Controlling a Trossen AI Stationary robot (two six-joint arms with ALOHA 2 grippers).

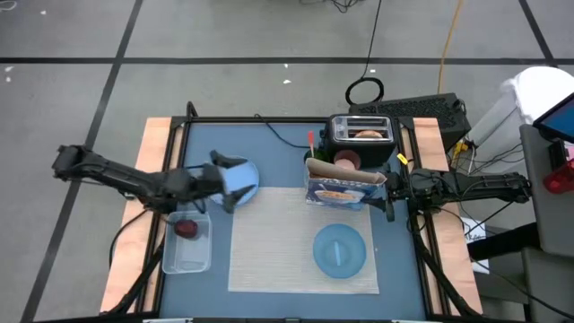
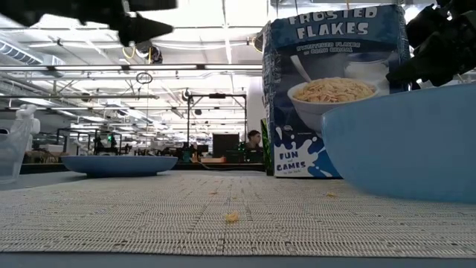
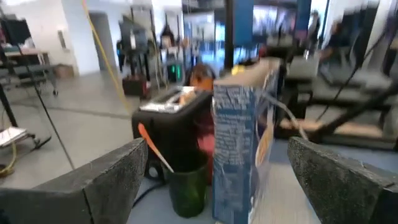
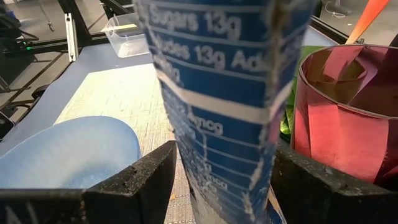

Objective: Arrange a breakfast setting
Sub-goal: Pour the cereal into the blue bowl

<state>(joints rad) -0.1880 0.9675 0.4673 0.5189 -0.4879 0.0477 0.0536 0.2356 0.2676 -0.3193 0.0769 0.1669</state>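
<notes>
The beige placemat (image 1: 287, 256) lies on the table's near middle with the light-blue bowl (image 1: 340, 250) on its right part. The light-blue plate (image 1: 244, 179) rests on the table off the mat's far left corner. My left gripper (image 1: 224, 187) hovers open and empty high above the plate. My right gripper (image 1: 387, 193) is shut on an upright blue cereal box (image 1: 341, 187) at the mat's far edge. The dark-red fruit (image 1: 186, 228) lies in the clear tub (image 1: 186, 256). The bagel (image 1: 368, 135) sticks out of the toaster (image 1: 360, 121). The orange-handled spoon (image 1: 312, 141) stands in a green cup (image 3: 186, 186). My right gripper pinches the cereal box at its right end, one finger (image 4: 134, 180) on each broad face, with the narrow printed side panel (image 4: 205, 137) facing the wrist. The fingers come level from the table's right side. The box stands upright, and its base (image 2: 305, 173) shows at mat level.
A red cup (image 1: 347, 161) stands between the box and the toaster, next to the green cup. A crumb (image 2: 233, 217) lies on the mat. Wooden rails (image 1: 157, 135) border the table's left and right sides. Bare mat shows left of the bowl.
</notes>
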